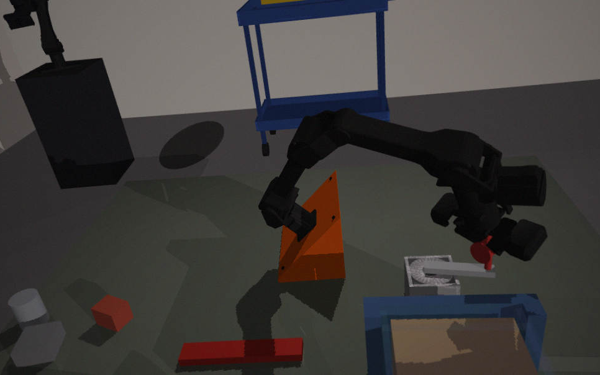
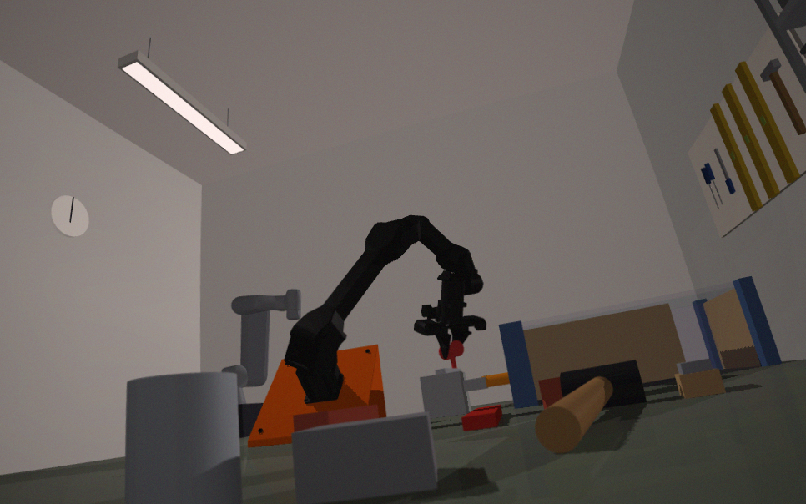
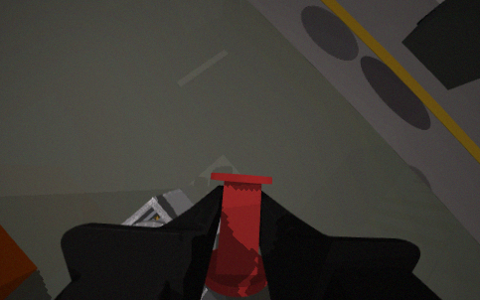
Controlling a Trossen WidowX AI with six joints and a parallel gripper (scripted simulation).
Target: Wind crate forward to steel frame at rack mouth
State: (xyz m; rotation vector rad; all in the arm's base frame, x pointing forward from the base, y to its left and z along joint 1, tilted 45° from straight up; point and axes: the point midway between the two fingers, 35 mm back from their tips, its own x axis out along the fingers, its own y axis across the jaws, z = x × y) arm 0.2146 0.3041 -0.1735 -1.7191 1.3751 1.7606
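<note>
My gripper [image 1: 490, 246] [image 2: 452, 351] [image 3: 238, 192] is shut on the upright red grip of the winch handle. The handle's grey arm [image 1: 461, 269] lies flat across the top of the grey winch [image 1: 431, 289] [image 2: 444, 394] and points right in the top view. Its key is hidden beneath the arm. An orange strap [image 2: 496, 379] runs from the winch toward the cubby. The tan crate [image 1: 451, 339] [image 2: 607, 340] shows through the clear panels and looks flat. Its front edge is close behind the blue mouth frame [image 1: 414, 303] [image 2: 517, 363]; I cannot tell whether they touch.
An orange wedge [image 1: 318, 265] [image 2: 356, 375] stands under the arm's base. A red bar [image 1: 218, 352], a red cube [image 1: 112, 313], a grey block [image 1: 39, 344] [image 2: 365, 456] and a grey cylinder [image 1: 25, 305] [image 2: 181, 438] lie farther off. A wooden cylinder [image 2: 571, 415] lies near the cubby.
</note>
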